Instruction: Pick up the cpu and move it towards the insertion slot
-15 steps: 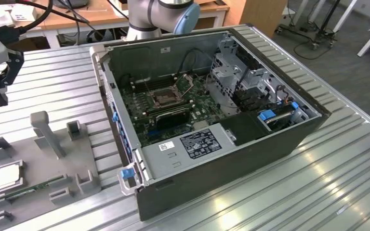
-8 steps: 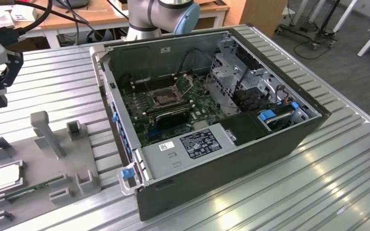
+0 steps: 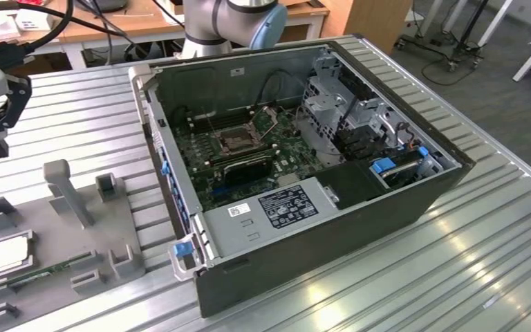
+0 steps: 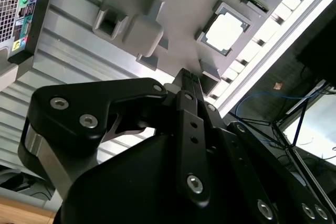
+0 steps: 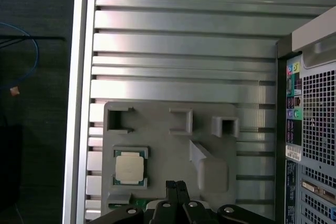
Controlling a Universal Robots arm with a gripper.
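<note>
My fingers (image 5: 172, 188) are pressed together and empty, hanging over the far edge of the tray (image 5: 168, 129). The cpu (image 5: 130, 167) lies flat in that tray, just off to one side of my tips, untouched. I reckon the trick here is to spread first, centre over the chip, drop straight down and pinch its edges without catching the tray walls around it. The slot (image 3: 235, 142) is well away, inside the case (image 3: 339, 228) on the bench (image 3: 487, 277).
</note>
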